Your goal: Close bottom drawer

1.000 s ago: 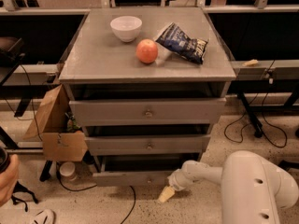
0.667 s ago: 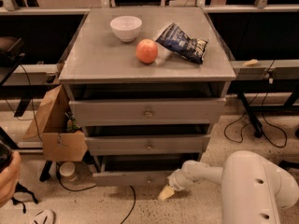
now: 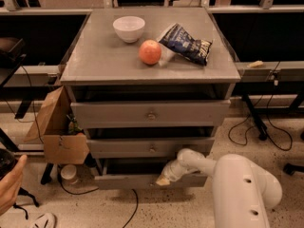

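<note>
The bottom drawer (image 3: 128, 180) is the lowest of three grey cabinet drawers and stands pulled out a little, its low front panel near the floor. My white arm (image 3: 237, 189) reaches in from the lower right. The gripper (image 3: 164, 178) rests against the front panel of the bottom drawer, right of its middle. Its knob is just left of the gripper. The middle drawer (image 3: 152, 147) and the top drawer (image 3: 151, 114) above it also stand slightly out.
On the cabinet top (image 3: 95, 56) sit a white bowl (image 3: 128, 28), a red apple (image 3: 150, 52) and a dark chip bag (image 3: 186, 43). An open cardboard box (image 3: 56, 132) and a cup (image 3: 70, 174) stand at the left. Cables lie on the floor at the right. A person's hand (image 3: 8, 189) shows at the lower left.
The gripper has moved to the bottom drawer's front panel. The drawer front is where it was; little else has moved.
</note>
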Motion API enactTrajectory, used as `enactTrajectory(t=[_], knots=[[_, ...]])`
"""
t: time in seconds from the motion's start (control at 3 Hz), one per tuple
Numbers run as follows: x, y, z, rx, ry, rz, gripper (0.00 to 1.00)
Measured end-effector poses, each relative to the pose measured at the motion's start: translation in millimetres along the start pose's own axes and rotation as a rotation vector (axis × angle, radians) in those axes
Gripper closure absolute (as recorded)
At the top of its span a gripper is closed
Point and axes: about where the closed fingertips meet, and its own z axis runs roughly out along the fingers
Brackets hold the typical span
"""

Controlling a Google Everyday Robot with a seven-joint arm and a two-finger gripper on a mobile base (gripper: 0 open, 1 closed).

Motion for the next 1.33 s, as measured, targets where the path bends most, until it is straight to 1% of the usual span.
enactTrajectory(t=[0.33,1.0,1.33], knots=[[-3.4,-7.5,-1.4,0.003,-0.001,-0.031,0.61],[1.1,3.0,-3.5,0.004,-0.001,-0.033,0.15],[3.2,8.4,-4.3,0.004,-0.001,-0.033,0.00]])
